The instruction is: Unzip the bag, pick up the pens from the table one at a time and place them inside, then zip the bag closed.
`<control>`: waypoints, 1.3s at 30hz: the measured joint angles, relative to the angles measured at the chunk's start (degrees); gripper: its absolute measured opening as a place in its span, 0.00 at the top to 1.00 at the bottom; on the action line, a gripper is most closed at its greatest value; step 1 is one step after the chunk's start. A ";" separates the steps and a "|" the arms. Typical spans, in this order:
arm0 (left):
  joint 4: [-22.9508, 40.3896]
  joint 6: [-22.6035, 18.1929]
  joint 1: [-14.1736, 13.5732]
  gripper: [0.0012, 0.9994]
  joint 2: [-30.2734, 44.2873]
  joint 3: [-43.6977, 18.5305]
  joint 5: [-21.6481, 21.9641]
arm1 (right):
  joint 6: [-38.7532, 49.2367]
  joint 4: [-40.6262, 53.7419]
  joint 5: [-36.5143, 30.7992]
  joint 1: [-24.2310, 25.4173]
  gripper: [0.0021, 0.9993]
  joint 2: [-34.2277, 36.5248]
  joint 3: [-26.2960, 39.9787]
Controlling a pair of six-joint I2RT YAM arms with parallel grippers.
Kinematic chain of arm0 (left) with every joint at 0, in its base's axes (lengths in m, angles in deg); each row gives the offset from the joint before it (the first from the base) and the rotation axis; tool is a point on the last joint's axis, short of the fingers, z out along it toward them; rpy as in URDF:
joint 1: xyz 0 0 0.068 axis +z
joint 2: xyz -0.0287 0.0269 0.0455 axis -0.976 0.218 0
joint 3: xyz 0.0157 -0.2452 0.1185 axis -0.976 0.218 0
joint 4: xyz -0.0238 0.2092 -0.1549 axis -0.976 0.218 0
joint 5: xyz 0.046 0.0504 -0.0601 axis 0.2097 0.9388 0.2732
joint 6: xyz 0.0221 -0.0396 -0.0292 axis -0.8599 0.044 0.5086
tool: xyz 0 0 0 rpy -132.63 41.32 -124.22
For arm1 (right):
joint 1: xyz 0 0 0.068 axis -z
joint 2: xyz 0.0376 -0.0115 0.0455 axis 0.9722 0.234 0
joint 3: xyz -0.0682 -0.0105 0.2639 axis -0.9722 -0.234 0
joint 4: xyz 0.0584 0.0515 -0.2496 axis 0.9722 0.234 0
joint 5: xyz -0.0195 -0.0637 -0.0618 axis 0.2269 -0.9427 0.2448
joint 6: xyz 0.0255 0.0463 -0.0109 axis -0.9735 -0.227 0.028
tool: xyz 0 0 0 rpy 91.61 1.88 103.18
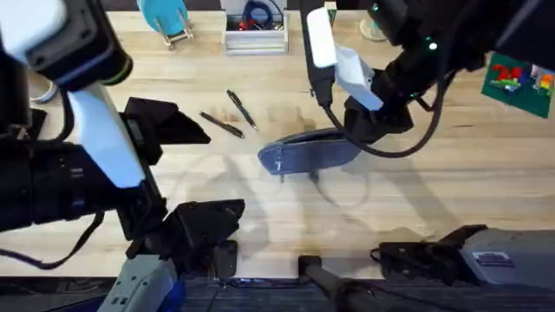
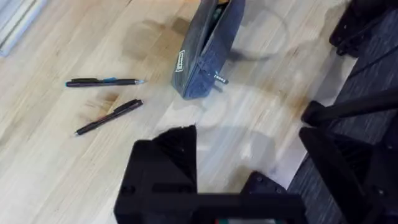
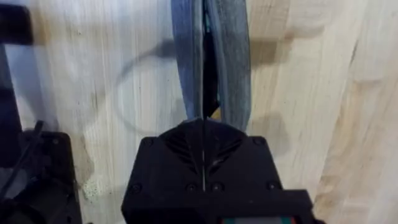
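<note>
- On the light wooden surface (image 1: 486, 165) in the overhead view, the bag (image 1: 310, 153) lies near the middle, long side across. The right gripper (image 1: 368, 130) is down at its far end, seemingly working the zipper. The two pens (image 1: 232, 116) lie just left of the bag, apart from it and not yet picked up. The left gripper (image 1: 178, 126) hangs over the surface left of the pens, touching nothing.
- From the left wrist view, the bag (image 2: 205, 53) stands on its lower edge with the zipper seam up and a dark gap along it, so it looks at least partly unzipped. Both pens (image 2: 107, 99) rest flat beside it, near each other but not touching. The left gripper (image 2: 217, 165) is spread wide and empty, probably ready for a pen.
- From the right wrist view, the right gripper (image 3: 204, 134) is pressed shut at the end of the bag (image 3: 230, 56), whose seam gapes dark; exactly what it pinches is hidden.
</note>
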 joint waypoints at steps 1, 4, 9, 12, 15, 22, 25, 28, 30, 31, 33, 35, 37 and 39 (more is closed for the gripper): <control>0.00 0.00 0.00 0.00 0.00 0.00 0.00 | 0.28 -0.11 0.00 0.00 0.97 0.60 0.00; 0.00 0.00 0.00 0.00 0.00 0.00 0.00 | 0.95 -0.54 0.00 0.00 0.97 2.15 0.00; 0.00 0.00 0.00 0.00 0.00 0.00 0.00 | 1.29 -2.64 -0.02 0.00 0.97 3.95 0.00; 0.00 0.00 0.00 0.00 0.00 0.00 0.00 | 1.35 -3.80 -0.09 0.00 0.97 4.31 0.00; 0.00 0.00 0.00 0.00 0.00 0.00 0.00 | 1.46 -4.30 -0.20 0.00 0.97 4.51 0.02; 0.00 0.01 0.00 0.00 0.00 0.00 0.00 | 1.46 -4.30 -0.20 0.00 0.97 5.08 0.02; 0.00 0.00 0.00 0.00 0.00 0.00 0.00 | 1.46 -4.32 -0.20 0.00 0.97 5.10 0.02; 0.00 0.00 0.00 0.00 0.00 0.00 0.00 | 1.46 -4.32 -0.20 0.00 0.97 5.12 0.02; 0.00 0.00 0.00 0.00 0.00 0.00 0.00 | 1.46 -4.32 -0.20 0.00 0.97 5.12 0.02; 0.00 0.00 0.00 0.00 0.00 0.00 0.00 | 1.46 -4.32 -0.20 0.00 0.97 5.12 0.02; 0.00 0.02 0.00 0.00 0.00 0.00 0.00 | 1.46 -4.32 -0.20 0.00 0.97 5.12 0.02; 0.00 0.00 0.00 0.00 0.00 0.00 0.00 | 1.46 -4.32 -0.20 0.00 0.97 5.12 0.02; 0.00 0.00 0.00 0.00 0.00 0.00 0.00 | 1.46 -4.32 -0.15 0.00 0.97 5.12 0.02; 0.00 0.01 0.00 0.00 0.00 0.00 0.00 | 1.46 -4.32 0.04 0.00 0.97 5.12 0.02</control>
